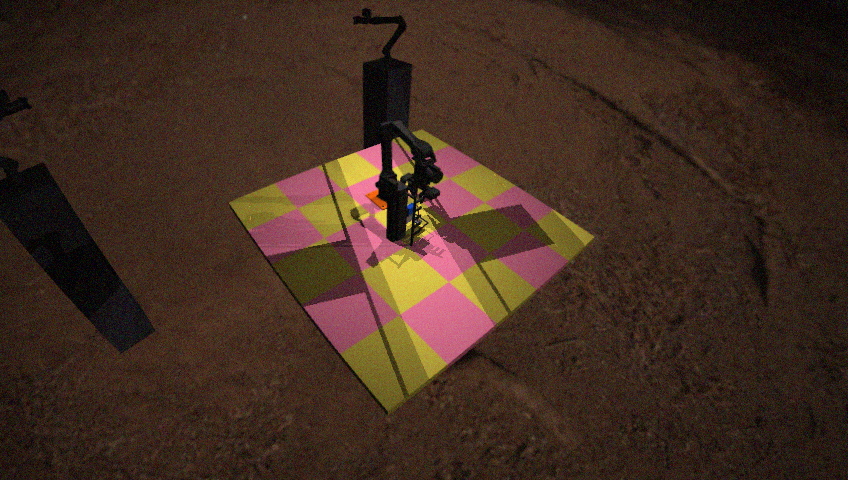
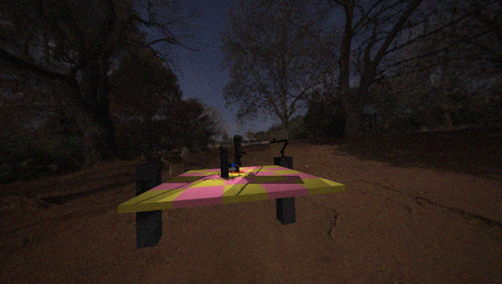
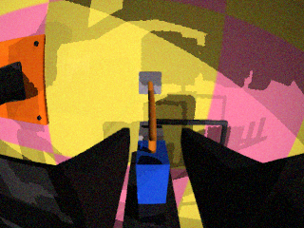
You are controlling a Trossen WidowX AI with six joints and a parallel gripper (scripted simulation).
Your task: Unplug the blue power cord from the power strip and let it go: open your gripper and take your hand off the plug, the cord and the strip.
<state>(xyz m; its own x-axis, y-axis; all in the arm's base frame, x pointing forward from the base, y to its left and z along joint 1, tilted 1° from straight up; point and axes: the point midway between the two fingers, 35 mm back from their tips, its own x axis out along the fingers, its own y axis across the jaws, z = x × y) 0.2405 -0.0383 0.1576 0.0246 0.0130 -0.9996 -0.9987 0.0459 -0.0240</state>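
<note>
Gripper (image 1: 423, 189) (image 2: 238, 160) (image 3: 156, 135), one: partly open, unloaded. Blue plug (image 1: 410, 208) (image 2: 233, 164) (image 3: 152, 183): wrist view's lower centre, between finger outlines. Table (image 1: 449, 315) (image 2: 200, 195) (image 3: 95, 85): near edge well apart, top view's bottom.

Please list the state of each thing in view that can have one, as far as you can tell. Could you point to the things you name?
Gripper (image 1: 433, 191) (image 2: 243, 152) (image 3: 156, 135): partly open, nothing gripped.
Blue block (image 1: 410, 209) (image 2: 233, 164) (image 3: 152, 182): upright, outside the grip.
Orange-brown cord (image 3: 152, 111): looks straight from the wrist; whether plugged in, cannot tell.
Checkered table top (image 1: 449, 315) (image 2: 246, 193) (image 3: 95, 71): partly shadowed.
</note>
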